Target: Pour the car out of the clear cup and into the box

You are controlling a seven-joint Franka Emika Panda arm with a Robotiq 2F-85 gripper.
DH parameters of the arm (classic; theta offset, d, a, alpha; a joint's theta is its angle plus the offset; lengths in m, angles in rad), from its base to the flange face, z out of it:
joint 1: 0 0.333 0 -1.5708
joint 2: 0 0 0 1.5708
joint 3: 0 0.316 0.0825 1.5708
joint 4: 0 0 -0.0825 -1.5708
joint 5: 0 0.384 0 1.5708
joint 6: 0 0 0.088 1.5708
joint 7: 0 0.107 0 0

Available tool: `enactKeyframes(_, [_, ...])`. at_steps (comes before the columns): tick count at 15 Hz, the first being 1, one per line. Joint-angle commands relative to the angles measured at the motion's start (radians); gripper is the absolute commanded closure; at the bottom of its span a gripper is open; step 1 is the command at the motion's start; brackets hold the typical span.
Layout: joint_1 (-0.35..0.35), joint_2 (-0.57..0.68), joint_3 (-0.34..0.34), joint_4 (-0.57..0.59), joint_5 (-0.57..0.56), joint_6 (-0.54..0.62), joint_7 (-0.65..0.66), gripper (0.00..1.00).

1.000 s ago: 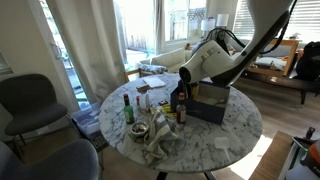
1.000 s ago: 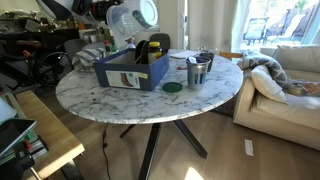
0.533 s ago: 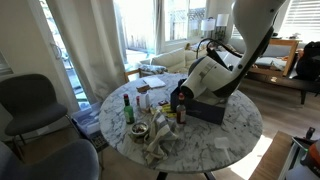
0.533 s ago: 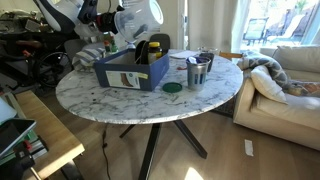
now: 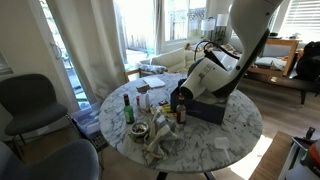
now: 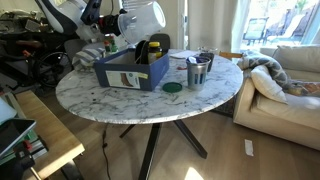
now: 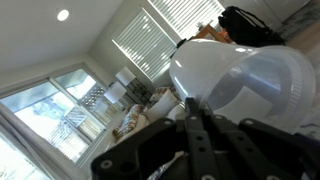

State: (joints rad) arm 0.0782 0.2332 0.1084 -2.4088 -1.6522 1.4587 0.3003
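The box is dark navy and stands on the round marble table; it also shows in an exterior view. My gripper hangs at the end of the box, well above its rim, and shows in one exterior view. In the wrist view the fingers are close together on a pale see-through rounded thing, the clear cup. The wrist is turned so that this view looks up at the ceiling and window blinds. No car shows in any view.
Dark glass bottles and a crumpled cloth sit by the box. Metal cups and a green lid stand beyond it. A yellow-black object rises from the box. A chair and a sofa flank the table.
The arm's upper links have swung more upright and the wrist has turned. The gripper has stayed at the end of the box.
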Motion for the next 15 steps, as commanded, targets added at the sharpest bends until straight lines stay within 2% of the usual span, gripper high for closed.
enactKeyframes(1, [-0.041,-0.136,0.001,-0.005,0.109,0.165,-0.068,0.99])
enactKeyframes(5, [-0.06,-0.313,-0.033,-0.031,0.237,0.308,-0.099,0.99])
enactKeyframes(9, [-0.066,-0.463,-0.096,-0.052,0.332,0.457,-0.094,0.99])
enactKeyframes(15, [-0.091,-0.584,-0.202,-0.09,0.419,0.702,-0.03,0.99])
